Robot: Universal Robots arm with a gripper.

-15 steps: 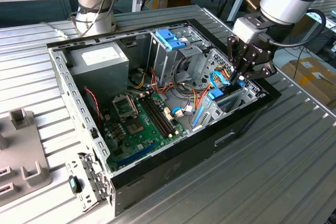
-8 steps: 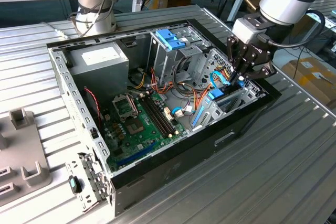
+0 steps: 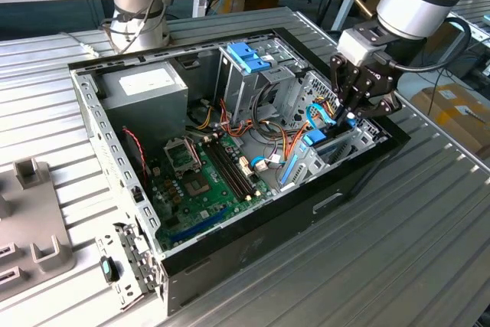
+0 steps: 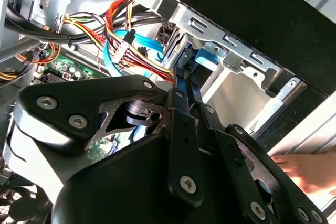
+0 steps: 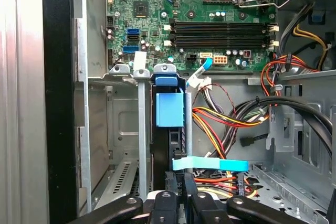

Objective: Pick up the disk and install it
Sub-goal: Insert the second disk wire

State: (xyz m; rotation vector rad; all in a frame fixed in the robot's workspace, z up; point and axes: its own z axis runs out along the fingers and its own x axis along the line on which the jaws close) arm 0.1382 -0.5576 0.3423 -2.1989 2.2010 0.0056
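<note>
"Blue plastic at the far end of the case (image 3: 230,258), is that the disk?"

"Yes. The disk (image 5: 169,109) stands on edge in the metal bay at the exterior view's right end of the case, blue rail outward, between two grey uprights. In the exterior view its blue (image 3: 315,140) shows just under the arm's tool."

"And the gripper?"

"The gripper (image 3: 348,116) hangs over that same end of the case, pointing down into the bay. In the second wrist view its black fingers (image 4: 185,85) run side by side to the blue rail, and the jaws are drawn in narrow with hardly any gap. Whether they pinch the disk or only touch it, I cannot tell."

"Anything near it inside the case?"

"A pale blue flat cable (image 5: 210,165) crosses just beside the disk, close to the fingertips, with red, yellow and black wires bundled next to it. The green board (image 3: 200,181) lies on the case floor, well apart from the gripper. The grey box (image 3: 145,86) sits in the opposite corner of the case, and a blue latch (image 3: 249,57) tops the cage between them."

"Outside the case?"

"A person's hand (image 4: 310,169) rests just outside the case wall, and the ribbed metal table (image 3: 429,220) carries the case."
</note>
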